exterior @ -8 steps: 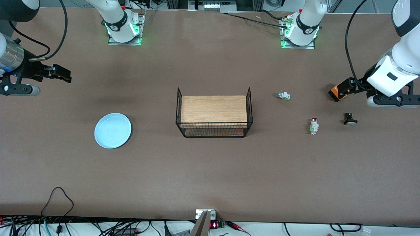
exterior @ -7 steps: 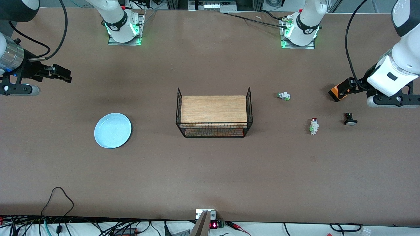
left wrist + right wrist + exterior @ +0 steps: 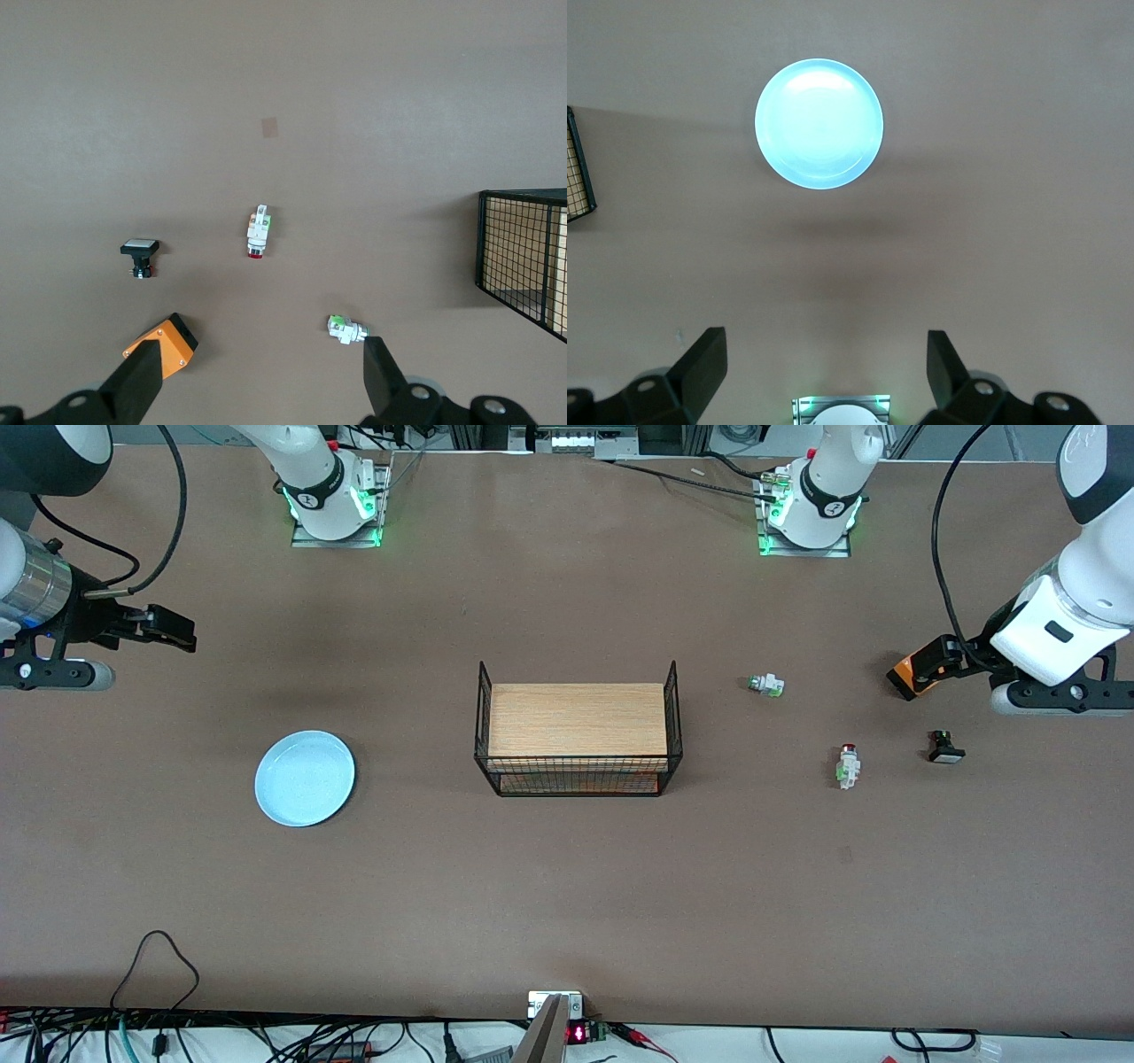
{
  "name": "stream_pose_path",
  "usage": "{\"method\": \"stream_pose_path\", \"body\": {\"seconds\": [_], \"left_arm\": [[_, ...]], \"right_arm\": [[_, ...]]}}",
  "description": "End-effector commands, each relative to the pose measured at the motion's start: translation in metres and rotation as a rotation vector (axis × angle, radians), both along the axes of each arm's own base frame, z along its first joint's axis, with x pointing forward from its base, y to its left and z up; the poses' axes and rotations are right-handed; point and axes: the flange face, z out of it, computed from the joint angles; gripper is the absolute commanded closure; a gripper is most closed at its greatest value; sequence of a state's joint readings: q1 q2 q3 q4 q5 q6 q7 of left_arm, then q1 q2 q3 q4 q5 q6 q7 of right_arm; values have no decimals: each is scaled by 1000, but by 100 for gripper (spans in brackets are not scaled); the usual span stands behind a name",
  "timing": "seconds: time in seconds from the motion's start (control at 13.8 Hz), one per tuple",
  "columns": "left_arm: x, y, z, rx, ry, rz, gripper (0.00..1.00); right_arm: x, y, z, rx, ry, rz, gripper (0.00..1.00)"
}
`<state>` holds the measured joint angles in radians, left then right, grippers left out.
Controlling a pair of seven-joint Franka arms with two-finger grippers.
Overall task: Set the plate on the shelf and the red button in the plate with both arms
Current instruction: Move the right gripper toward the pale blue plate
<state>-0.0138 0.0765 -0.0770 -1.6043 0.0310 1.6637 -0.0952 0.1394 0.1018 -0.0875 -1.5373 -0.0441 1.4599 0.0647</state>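
The pale light-blue plate (image 3: 305,778) lies flat on the table toward the right arm's end; it also shows in the right wrist view (image 3: 819,123). The red button (image 3: 848,766), with a white body and a small red cap, lies toward the left arm's end and shows in the left wrist view (image 3: 258,236). My right gripper (image 3: 173,631) (image 3: 824,354) is open and empty, up over bare table at the right arm's end, apart from the plate. My left gripper (image 3: 926,664) (image 3: 263,372) is open and empty over the table at the left arm's end, apart from the red button.
A wire rack (image 3: 578,726) with a wooden bottom stands mid-table. A white-and-green button (image 3: 767,685) and a black square-faced button (image 3: 945,747) lie near the red one. An orange block (image 3: 904,676) shows at one left fingertip.
My right gripper has shifted slightly. The left arm, the plate and the buttons have not moved.
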Motion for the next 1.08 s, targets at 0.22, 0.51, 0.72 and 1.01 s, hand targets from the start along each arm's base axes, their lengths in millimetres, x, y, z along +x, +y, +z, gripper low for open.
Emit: {"method": "stream_pose_path", "body": {"seconds": [0.22,0.51,0.72,1.01], "left_arm": [[2,-1,7,-3,2,-14,0],[2,-1,7,-3,2,-14,0],[2,-1,7,-3,2,-14,0],[0,-13,9,-3,2,-39,0]], "right_arm": [[12,-43,-24,14,39,-73,0],[30,-48,-55,3,50,-100,0],[47,-57,-83,-10,71,-111,0],[67,-70,-119,-20,110,-135,0]]}}
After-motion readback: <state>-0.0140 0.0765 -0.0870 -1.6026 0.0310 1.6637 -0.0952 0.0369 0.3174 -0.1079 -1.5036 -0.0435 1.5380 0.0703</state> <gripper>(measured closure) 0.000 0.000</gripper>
